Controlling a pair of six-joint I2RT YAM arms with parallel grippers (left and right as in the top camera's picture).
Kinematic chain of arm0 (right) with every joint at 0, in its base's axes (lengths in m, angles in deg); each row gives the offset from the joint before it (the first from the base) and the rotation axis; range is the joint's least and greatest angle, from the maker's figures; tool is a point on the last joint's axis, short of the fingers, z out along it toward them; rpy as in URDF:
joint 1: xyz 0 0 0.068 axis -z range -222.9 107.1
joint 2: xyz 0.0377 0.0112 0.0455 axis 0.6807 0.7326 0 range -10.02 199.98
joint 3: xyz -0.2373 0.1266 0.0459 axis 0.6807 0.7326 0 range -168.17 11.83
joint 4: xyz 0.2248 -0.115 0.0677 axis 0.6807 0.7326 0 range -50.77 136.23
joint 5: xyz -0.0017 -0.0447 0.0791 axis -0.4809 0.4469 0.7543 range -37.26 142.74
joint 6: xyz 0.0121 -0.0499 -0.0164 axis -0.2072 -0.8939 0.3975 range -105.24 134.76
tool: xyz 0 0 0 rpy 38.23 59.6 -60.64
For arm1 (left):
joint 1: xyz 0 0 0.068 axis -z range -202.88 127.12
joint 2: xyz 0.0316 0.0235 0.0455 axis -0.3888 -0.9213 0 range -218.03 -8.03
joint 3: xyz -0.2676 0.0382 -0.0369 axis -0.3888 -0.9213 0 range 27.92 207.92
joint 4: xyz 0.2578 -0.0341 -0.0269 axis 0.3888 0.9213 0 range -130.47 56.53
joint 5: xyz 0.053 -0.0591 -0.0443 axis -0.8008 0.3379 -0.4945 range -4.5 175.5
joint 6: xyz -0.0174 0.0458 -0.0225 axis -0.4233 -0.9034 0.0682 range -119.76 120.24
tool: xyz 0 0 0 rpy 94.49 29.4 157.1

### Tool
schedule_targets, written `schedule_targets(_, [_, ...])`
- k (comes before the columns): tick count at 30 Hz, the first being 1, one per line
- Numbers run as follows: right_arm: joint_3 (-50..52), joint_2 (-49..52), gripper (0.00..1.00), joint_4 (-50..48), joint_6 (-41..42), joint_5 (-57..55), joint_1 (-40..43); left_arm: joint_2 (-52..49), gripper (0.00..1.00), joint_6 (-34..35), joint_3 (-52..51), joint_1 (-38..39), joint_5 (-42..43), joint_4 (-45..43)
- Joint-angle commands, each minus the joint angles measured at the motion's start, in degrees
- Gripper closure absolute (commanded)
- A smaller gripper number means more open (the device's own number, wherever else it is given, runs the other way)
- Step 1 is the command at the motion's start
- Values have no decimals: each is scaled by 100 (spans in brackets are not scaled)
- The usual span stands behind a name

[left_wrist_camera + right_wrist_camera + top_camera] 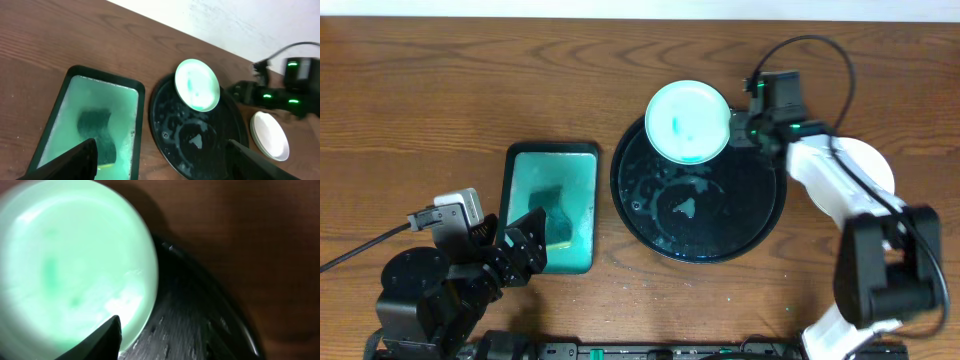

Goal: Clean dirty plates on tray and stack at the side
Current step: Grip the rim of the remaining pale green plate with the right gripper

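One pale mint-green plate (688, 122) lies at the far edge of the black tray (720, 215), partly over the raised rim. Teal smears show on its face, so I judge it is not yet wiped. It sits on the side toward the right gripper (740, 118), which is just beside its right edge, and from there the rim is easy to reach. The jaws of this gripper are apart, not pressed on the rim. The right wrist view gives one dark finger (107, 340) at the plate's edge and the other apart to its right; the overhead is too small to tell.

The left gripper (533, 243) hangs over the near end of the teal basin (552, 147), its jaws wide apart and holding nothing. It is probably there to fetch the dark sponge (97, 127) that lies in the cloudy green water, though the water blurs the sponge's outline.

At the right side of the tray a stack (270, 136) of pale plates rests on the table (440, 90), which looks like the place for the clean ones. From above the right arm covers most of it, and how many plates are in it I cannot count. On the wet tray floor there is a small pale mark, either a reflection or a residue.
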Motion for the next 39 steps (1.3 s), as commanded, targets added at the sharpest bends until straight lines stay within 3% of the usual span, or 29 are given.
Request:
schedule_targets(1, [26, 660, 50, -367, -118, -529, -96, -9, 19, -57, 109, -24, 87, -15])
schedule_targets(5, [26, 953, 60, -498, 63, 267, -92, -70, 19, -57, 109, -24, 90, 24])
schedule_targets(6, [26, 981, 84, -466, 214, 352, -94, -103, 19, -57, 109, -24, 87, 33])
schedule_targets(7, [26, 981, 99, -400, 343, 352, -94, -136, 19, -57, 109, -24, 90, 37])
schedule_targets(11, [26, 782, 99, 48, 688, 490, -94, -308, 19, -55, 109, -24, 92, 72])
schedule_targets(22, [26, -531, 99, 2623, 697, 564, -286, -826, 19, -55, 109, -24, 92, 138])
schedule_targets(23, [26, -555, 96, 2728, 695, 437, -323, -861, 19, -55, 109, -24, 94, 140])
schedule_targets(26, [28, -533, 61, 2669, 575, 286, -315, -931, 19, -55, 109, -24, 94, 140])
schedule_targets(28, [28, -468, 49, 2487, 181, 328, -308, -966, 19, -55, 109, -24, 96, 146])
schedule_targets(30, [28, -363, 41, 2330, -219, 328, -313, -984, 19, -55, 109, -24, 118, 184])
schedule_targets(34, [28, -9, 37, 1818, -1049, 302, -308, -988, 19, -55, 109, -24, 142, 269])
schedule_targets(37, [28, 304, 41, 1519, -1196, 308, -258, -986, 19, -57, 109, -24, 140, 267])
schedule_targets(38, [28, 356, 52, 1526, -1185, 339, -251, -988, 19, -57, 109, -24, 140, 267])
schedule_targets(39, [28, 407, 70, 1565, -1117, 455, -243, -988, 19, -57, 109, -24, 140, 267])
